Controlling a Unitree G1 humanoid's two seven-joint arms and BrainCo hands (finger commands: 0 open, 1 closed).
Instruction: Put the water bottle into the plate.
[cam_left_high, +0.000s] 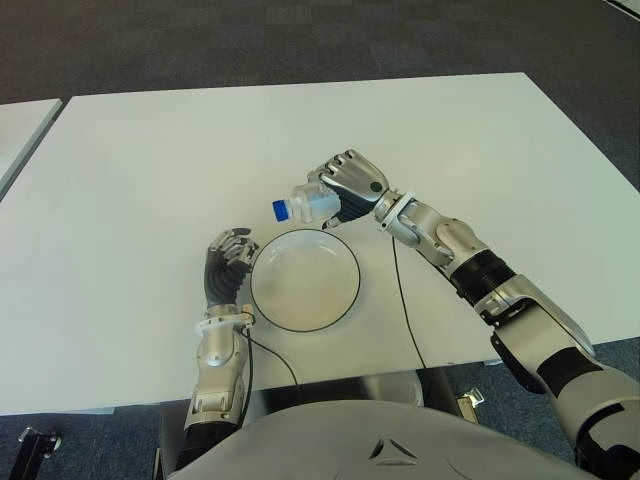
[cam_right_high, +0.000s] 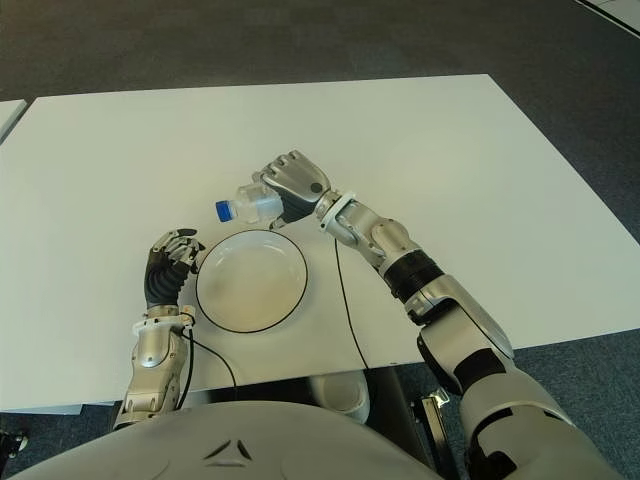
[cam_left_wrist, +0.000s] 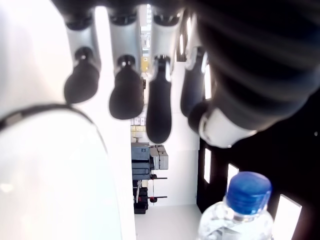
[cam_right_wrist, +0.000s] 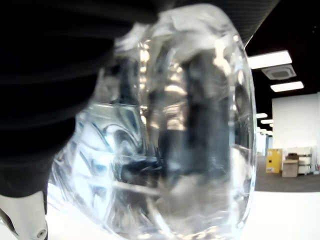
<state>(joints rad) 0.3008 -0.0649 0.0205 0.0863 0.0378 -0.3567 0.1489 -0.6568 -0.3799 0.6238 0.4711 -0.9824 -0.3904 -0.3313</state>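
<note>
1. The left hand (cam_left_high: 226, 262) is seen nearest the robot, just beside the left rim of the plate; its fingers (cam_left_wrist: 126, 95) are loosely curled and nothing is held in them.
2. The white plate (cam_left_high: 262, 300), edged with a thin dark line, is set on the white table (cam_left_high: 140, 180) in front of the robot's body.
3. The water bottle (cam_left_high: 308, 206), clear with a blue cap (cam_left_high: 279, 210), is held on its side at the plate's far rim, cap pointed to the robot's left.
4. The right hand (cam_left_high: 348, 186) is clenched around the bottle's body, which is shown filling the right wrist view.
</note>
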